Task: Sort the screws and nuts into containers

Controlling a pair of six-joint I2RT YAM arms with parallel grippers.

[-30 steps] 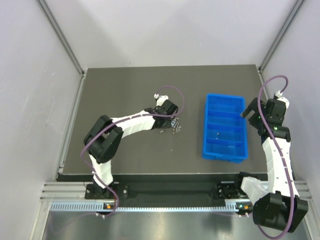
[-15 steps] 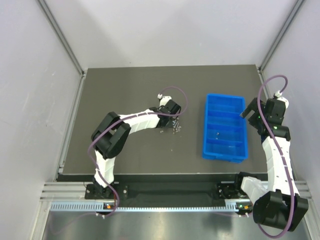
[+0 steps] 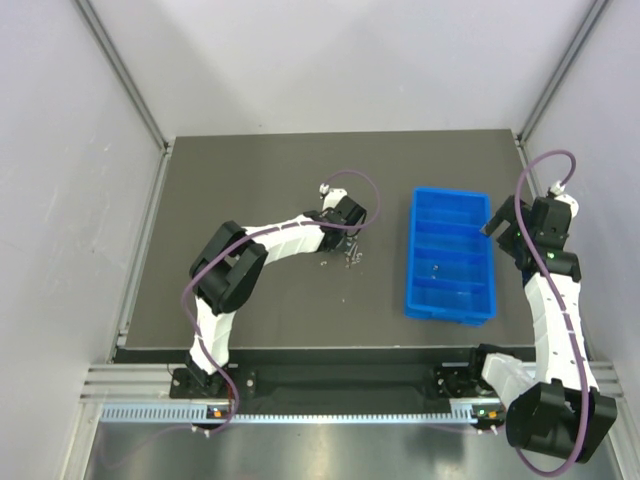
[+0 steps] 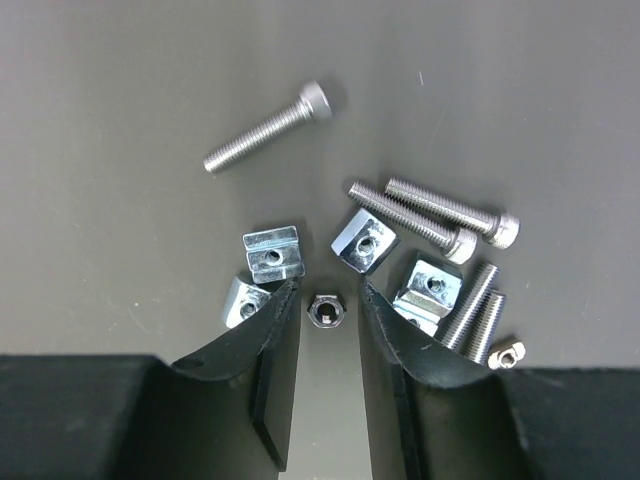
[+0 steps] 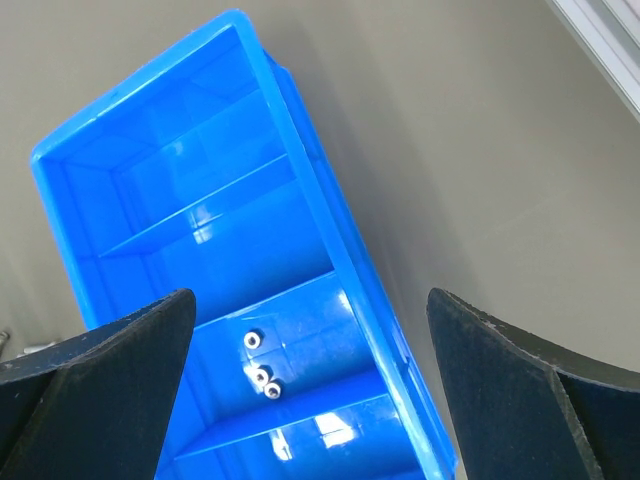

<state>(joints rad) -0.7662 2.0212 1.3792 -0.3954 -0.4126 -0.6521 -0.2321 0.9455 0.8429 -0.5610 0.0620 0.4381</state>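
Note:
In the left wrist view my left gripper is open, its jaws close on either side of a small hex nut lying on the dark table. Square silvery nuts and several screws lie around the fingertips. In the top view the left gripper is down at this pile. The blue tray lies to the right. My right gripper is wide open and empty above the tray, where three small nuts lie in one compartment.
More screws and a tiny nut lie right of the left fingers. The tray's other visible compartments hold nothing. Grey walls and metal frame rails bound the table.
My left gripper has shifted a little to the right over the pile. The right arm has not moved.

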